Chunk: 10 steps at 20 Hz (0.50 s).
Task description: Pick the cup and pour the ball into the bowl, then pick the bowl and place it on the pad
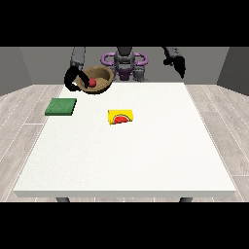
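Observation:
A brown bowl (99, 78) is near the table's far left edge, tilted towards the camera, with a red ball (91, 83) inside it. The hand at the view's left (73, 80) curls round the bowl's left rim. A green pad (61, 106) lies flat on the table, in front of and left of the bowl. The yellow cup (121, 117), with a watermelon picture on it, lies on its side near the table's middle. The hand at the view's right (179, 66) hangs in the air past the far right corner, fingers relaxed, holding nothing.
The white table (146, 160) stretches wide towards the camera. The robot's body (124, 62) stands behind the far edge.

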### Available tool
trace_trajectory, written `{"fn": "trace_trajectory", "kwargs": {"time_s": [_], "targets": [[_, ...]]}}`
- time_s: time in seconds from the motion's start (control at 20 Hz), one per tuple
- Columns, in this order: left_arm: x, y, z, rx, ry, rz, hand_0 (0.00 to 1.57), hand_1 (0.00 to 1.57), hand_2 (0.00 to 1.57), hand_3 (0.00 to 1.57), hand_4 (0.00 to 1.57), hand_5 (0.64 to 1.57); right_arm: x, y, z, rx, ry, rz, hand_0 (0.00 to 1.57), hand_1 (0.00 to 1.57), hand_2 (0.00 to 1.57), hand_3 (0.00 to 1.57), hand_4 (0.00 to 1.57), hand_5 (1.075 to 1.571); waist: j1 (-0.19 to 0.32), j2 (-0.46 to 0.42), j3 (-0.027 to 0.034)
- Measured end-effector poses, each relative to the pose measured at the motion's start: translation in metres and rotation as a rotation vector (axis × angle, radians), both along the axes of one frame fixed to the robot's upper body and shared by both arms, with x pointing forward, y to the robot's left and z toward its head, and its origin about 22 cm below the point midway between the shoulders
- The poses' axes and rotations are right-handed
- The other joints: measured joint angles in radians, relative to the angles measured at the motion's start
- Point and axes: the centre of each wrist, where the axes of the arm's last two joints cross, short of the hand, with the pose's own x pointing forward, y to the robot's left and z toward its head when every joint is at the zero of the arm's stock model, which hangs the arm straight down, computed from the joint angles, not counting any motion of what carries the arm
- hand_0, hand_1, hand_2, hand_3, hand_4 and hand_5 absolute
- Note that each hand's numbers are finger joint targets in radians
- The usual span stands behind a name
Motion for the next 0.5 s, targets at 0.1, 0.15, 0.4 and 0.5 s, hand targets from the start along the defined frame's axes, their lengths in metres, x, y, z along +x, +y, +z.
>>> {"fn": "trace_trajectory", "kwargs": {"time_s": [0.1, 0.15, 0.4, 0.5], "targets": [[-0.008, 0.005, -0.011, 0.006, 0.035, 0.034, 0.00, 0.00, 0.00, 0.00, 1.00, 1.410, 0.004, -0.006, 0.011, 0.009, 0.033, 0.012, 1.57, 1.57, 1.57, 0.77, 0.79, 1.570, -0.034, -0.036, 0.0015], [-0.010, 0.004, -0.012, 0.009, 0.044, 0.036, 0.00, 0.00, 0.00, 0.00, 1.00, 1.410, 0.003, -0.011, 0.014, 0.017, 0.051, 0.005, 1.57, 1.57, 1.57, 0.77, 0.79, 1.570, -0.038, -0.045, 0.0023], [-0.011, 0.007, -0.008, -0.004, 0.008, 0.031, 0.00, 0.00, 0.00, 0.00, 1.03, 1.430, 0.011, -0.033, 0.045, 0.031, 0.020, -0.029, 1.57, 1.57, 1.57, 0.77, 0.79, 1.570, -0.030, 0.002, 0.0045], [-0.007, 0.011, -0.001, -0.007, -0.033, 0.024, 0.00, 0.00, 0.00, 0.00, 1.10, 1.448, 0.014, -0.045, 0.055, 0.038, -0.020, -0.047, 1.57, 1.57, 1.57, 0.73, 0.78, 1.571, -0.026, 0.045, 0.0048]]}}
